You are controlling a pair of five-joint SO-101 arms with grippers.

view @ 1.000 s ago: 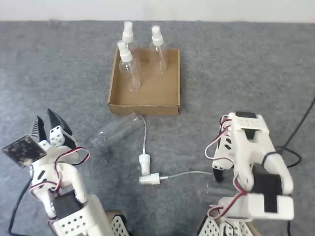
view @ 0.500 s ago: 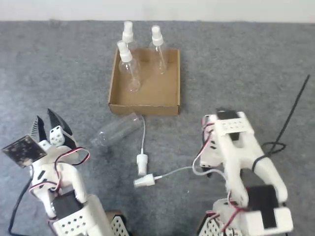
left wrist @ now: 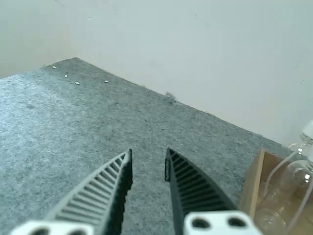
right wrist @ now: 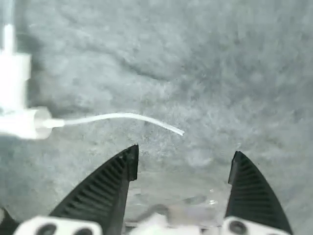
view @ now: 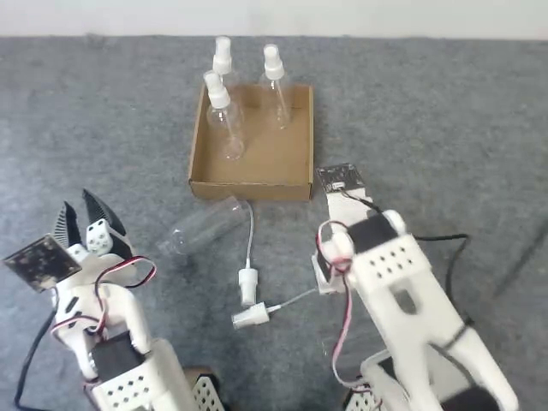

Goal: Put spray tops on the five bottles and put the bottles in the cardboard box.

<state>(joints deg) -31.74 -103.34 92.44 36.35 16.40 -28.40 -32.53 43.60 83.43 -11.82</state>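
The right gripper (right wrist: 186, 151) has its jaws spread to about a bottle's width. A clear bottle (right wrist: 178, 193) lies on the carpet below the open jaws, not yet clasped.

Just beyond the jaw tips, on the side toward the cardboard box (view: 250, 187), lies the free end of the thin tube of a spray top (right wrist: 22, 122) resting on the carpet. The tube is limp and nothing holds it. Pushing the bottle's mouth at it would likely shove the spray top along rather than thread it. The smooth bottle could also twist or slip once gripped. A second spray top (view: 248, 285) lies just beside the first, nearer the box, and could be knocked.

An uncapped bottle (view: 204, 225) lies on its side just in front of the box. Three capped bottles (view: 224, 120) stand at the box's far side.

The right arm (view: 390, 274) stretches toward the box and stops short of its front wall, with the wrist pitched down at the carpet. The left gripper (left wrist: 148, 152) sits well off to the box's side, jaws a narrow gap apart and empty.
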